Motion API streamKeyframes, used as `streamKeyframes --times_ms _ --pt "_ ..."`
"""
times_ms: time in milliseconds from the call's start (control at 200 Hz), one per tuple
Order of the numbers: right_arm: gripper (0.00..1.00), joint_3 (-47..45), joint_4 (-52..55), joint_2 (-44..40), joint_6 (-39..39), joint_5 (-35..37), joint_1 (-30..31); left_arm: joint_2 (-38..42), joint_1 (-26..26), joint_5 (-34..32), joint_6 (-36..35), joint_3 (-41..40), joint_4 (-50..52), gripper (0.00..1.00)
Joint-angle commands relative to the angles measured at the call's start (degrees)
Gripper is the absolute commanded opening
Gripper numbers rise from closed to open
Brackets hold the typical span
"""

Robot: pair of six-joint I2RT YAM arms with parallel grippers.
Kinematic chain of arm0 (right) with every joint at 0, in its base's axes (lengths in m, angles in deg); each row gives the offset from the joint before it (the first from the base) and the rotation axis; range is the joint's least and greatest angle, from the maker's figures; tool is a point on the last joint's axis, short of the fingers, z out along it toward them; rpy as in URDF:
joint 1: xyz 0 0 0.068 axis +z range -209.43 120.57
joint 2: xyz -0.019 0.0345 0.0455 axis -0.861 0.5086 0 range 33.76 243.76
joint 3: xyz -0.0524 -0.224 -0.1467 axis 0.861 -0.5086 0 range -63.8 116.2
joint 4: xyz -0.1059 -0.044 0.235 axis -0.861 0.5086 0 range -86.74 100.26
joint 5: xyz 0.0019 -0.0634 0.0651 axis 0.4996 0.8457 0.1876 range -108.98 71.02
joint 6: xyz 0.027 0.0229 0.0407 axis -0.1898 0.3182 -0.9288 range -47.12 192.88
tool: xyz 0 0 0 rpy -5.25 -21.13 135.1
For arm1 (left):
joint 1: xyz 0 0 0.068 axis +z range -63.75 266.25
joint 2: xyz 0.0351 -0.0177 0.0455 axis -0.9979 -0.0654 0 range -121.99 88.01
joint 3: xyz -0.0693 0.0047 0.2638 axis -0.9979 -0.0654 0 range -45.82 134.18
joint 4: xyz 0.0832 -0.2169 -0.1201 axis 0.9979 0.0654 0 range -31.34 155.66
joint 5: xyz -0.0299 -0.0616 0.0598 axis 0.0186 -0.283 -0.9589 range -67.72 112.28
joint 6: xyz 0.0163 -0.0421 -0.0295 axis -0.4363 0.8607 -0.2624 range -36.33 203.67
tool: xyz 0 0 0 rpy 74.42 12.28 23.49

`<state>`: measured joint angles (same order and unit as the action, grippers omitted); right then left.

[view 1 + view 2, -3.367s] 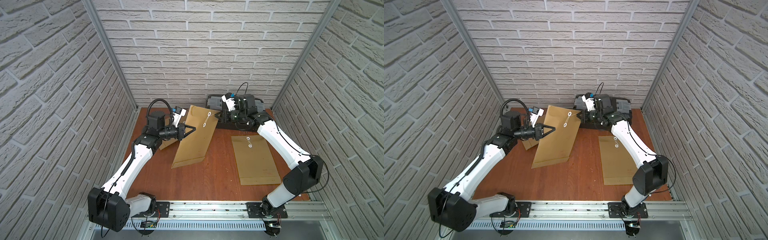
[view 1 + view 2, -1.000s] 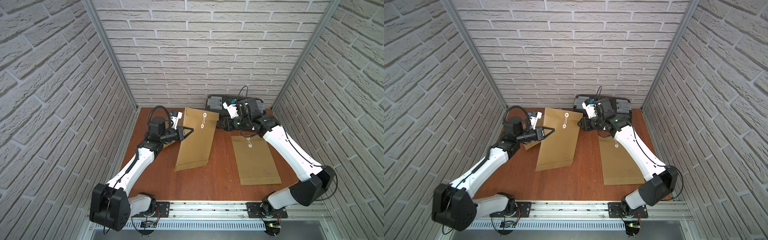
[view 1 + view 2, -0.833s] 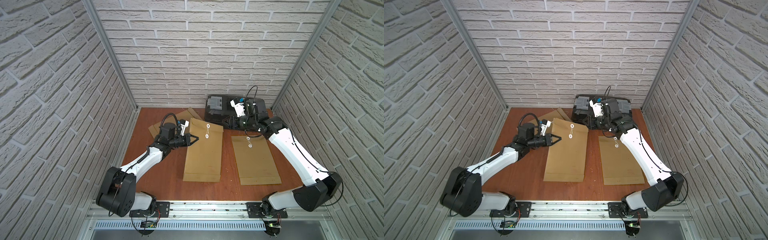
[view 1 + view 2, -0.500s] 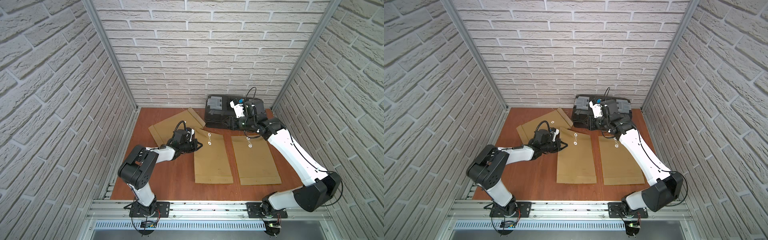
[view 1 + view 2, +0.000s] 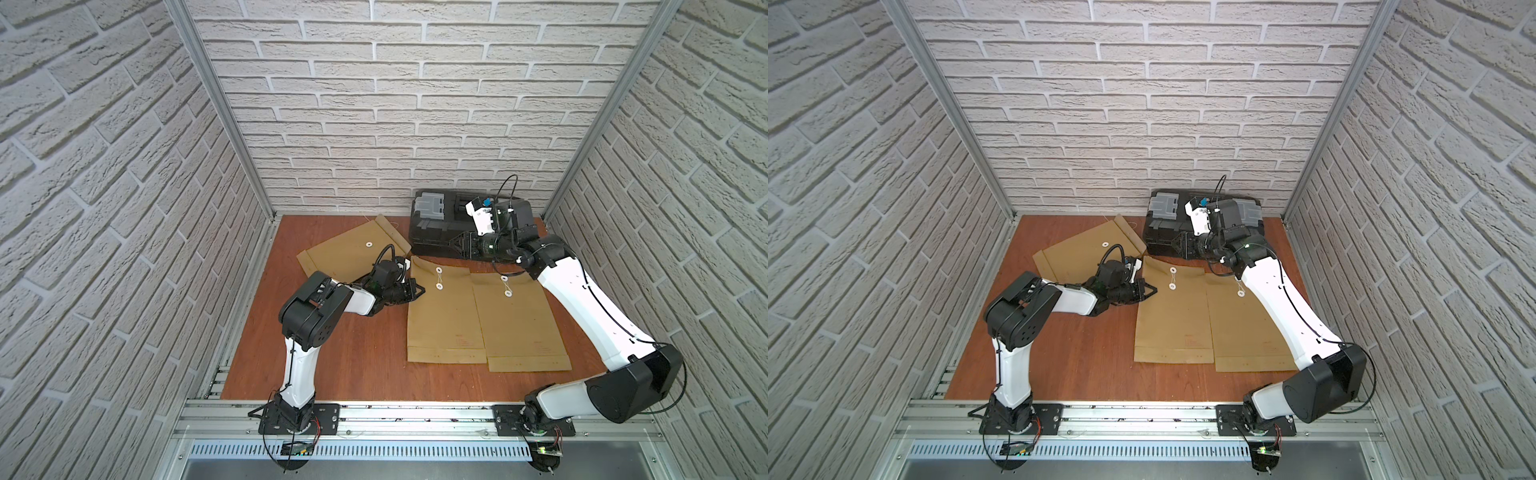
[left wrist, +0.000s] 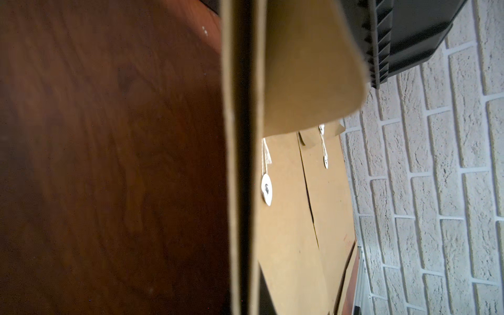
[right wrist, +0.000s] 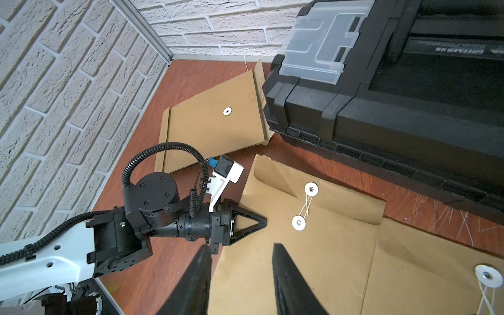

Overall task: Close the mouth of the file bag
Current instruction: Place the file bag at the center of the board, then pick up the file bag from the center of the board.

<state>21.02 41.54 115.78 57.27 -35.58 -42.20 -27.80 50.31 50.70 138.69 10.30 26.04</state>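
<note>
The brown file bag (image 5: 444, 320) (image 5: 1170, 322) lies flat mid-table, its flap folded down and a white string (image 7: 305, 205) running between its two white buttons. My left gripper (image 5: 419, 291) (image 5: 1153, 289) (image 7: 262, 219) is low on the table at the bag's left edge, shut on that edge (image 6: 240, 169). In the left wrist view the flap (image 6: 308, 68) curls up a little. My right gripper (image 7: 241, 246) (image 5: 457, 245) hovers above the bag's top end, in front of the toolbox, open with nothing between its fingers (image 7: 283, 267).
A second brown bag (image 5: 519, 328) lies tied shut right beside the first, on its right. Another brown bag (image 5: 353, 253) with its flap open sits at the back left. A black toolbox (image 5: 440, 216) stands at the back wall. Brick walls close in three sides.
My left gripper has dragged the file bag rightward and laid it flat beside the right-hand bag. The right gripper has moved only a little to the right.
</note>
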Motion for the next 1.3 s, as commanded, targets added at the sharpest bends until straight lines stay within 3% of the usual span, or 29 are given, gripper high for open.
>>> streamKeyframes --times_ms 0,125,300,390,480,605,695,835,965,1105,1155,1295 --pt "0.39 -0.79 -2.38 -0.17 0.34 -1.42 -0.22 -2.01 -2.05 -1.74 2.09 2.54 -5.78 0.0" --pt "0.39 -1.76 -3.66 0.28 -2.09 -2.18 -0.27 -2.13 -2.89 -2.2 3.41 1.05 -6.69 0.04" --pt "0.42 -3.24 -4.94 2.71 -8.81 -1.7 0.48 5.26 -0.2 -2.63 -3.57 -1.05 4.73 0.58" --pt "0.45 -4.53 -6.5 3.96 -13.23 1.19 2.5 10.6 1.5 -3.96 -9.98 -0.4 16.11 0.76" --pt "0.47 -5.79 -8.6 5.34 -18.57 3.79 4.56 16.79 3.47 -6.07 -15.31 -0.31 26.83 0.85" --pt "0.49 -7.67 -11.15 7.54 -27.26 6.98 6.95 27.14 6.34 -13.29 -23.35 -0.32 43.47 0.94" --pt "0.5 -12.28 -18.73 8.36 -35.05 9.32 9.17 33.53 9.67 -20.11 -27.78 0.47 54.51 0.98" --pt "0.52 -12.25 -25.46 15.3 -41.68 12.28 14.92 41.36 16.85 -27.57 -31.57 -0.56 59.29 0.98" --pt "0.54 -12.28 -37.58 24.23 -50.36 14.01 19.29 47.11 26.13 -21.2 -28.86 -4.9 51.87 0.98" --pt "0.58 -8.16 -45.74 33.2 -56.35 17.57 22.78 49.83 38.18 -5.68 -21.34 -9.66 43.31 0.98" --pt "0.59 -6.5 -47.65 36.01 -58.38 18.52 23.3 49.85 39.44 -4.15 -22.31 -8.98 43.87 0.98" --pt "0.61 -2.56 -51.19 41.91 -63.07 21.5 23.46 49.94 38.21 -7.86 -27.3 -5.44 48.34 0.98"
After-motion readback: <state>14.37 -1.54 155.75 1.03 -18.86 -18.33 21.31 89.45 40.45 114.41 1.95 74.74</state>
